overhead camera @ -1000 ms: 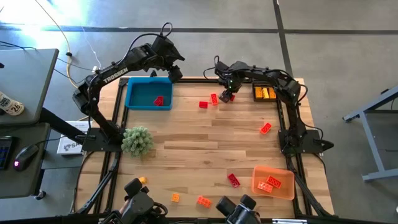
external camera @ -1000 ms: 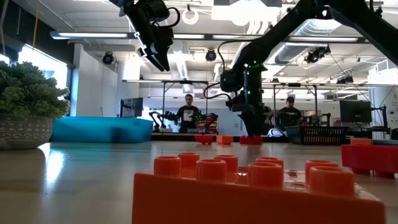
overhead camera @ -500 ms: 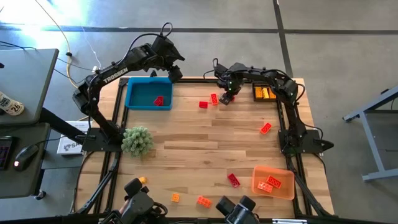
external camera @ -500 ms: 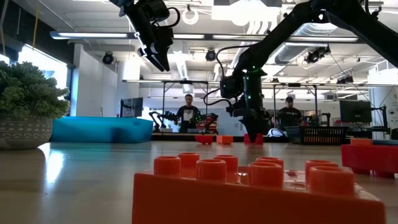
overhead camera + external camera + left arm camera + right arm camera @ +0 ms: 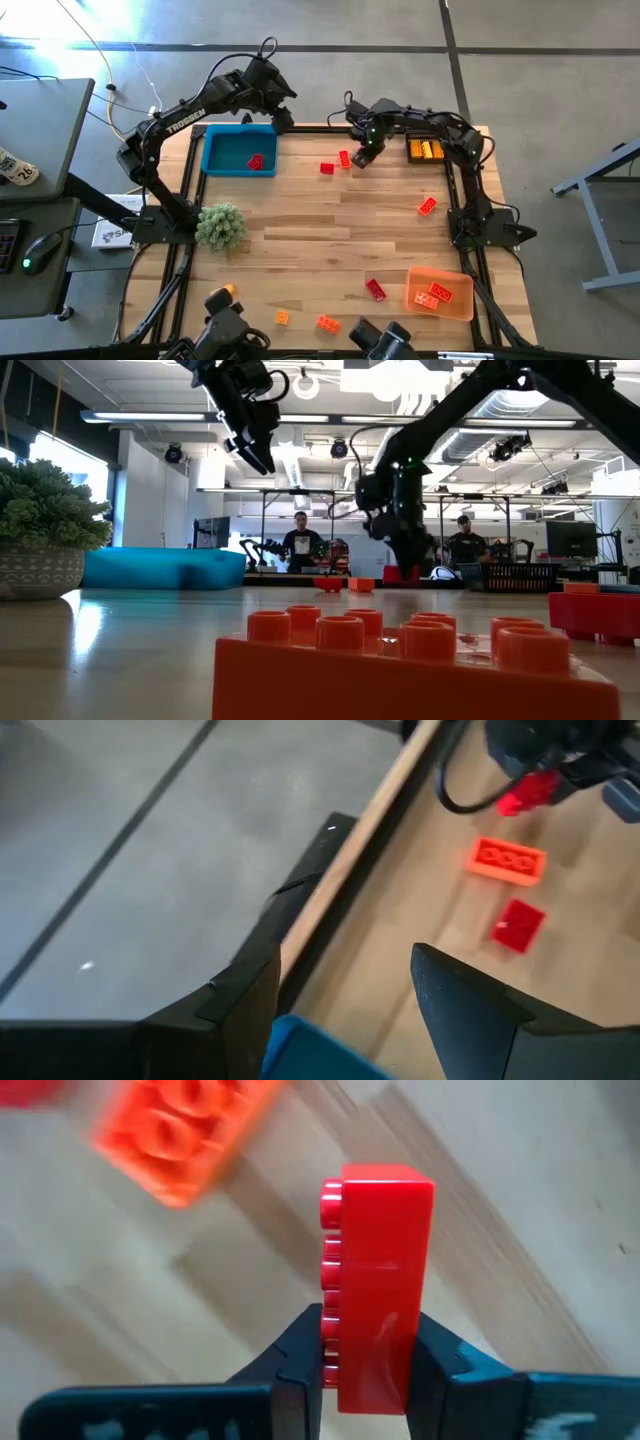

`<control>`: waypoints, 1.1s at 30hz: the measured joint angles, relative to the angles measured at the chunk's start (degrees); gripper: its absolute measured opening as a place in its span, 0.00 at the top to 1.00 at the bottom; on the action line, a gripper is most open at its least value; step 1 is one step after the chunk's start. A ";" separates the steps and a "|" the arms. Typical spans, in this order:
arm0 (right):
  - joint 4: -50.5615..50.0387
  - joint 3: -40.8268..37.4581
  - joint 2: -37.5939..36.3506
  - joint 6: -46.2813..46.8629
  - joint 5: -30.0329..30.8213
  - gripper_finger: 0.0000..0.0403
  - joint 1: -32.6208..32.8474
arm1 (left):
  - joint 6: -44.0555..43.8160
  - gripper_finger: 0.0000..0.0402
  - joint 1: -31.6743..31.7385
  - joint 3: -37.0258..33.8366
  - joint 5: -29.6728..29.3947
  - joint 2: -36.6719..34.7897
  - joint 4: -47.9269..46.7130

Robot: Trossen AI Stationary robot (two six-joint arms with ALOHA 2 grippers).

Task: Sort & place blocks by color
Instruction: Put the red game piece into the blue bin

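I see my right gripper (image 5: 365,1365) with jaws clamped on a glossy red studded plastic brick (image 5: 378,1280), upright, studs sideways; left gripper (image 5: 345,1005) jaws spread, empty.

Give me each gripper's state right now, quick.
Left gripper: open, holding nothing, above the blue tray.
Right gripper: shut on a red block, lifted off the table.

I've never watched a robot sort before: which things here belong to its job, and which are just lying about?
Job:
right claw, shut on a red brick
loose bricks
blue tray
orange tray
black tray

Lying about:
green plant ball
computer mouse
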 joint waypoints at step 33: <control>19.12 0.04 -23.40 10.11 -6.96 0.82 18.39 | -2.43 0.47 -4.68 -0.02 37.36 0.00 -0.08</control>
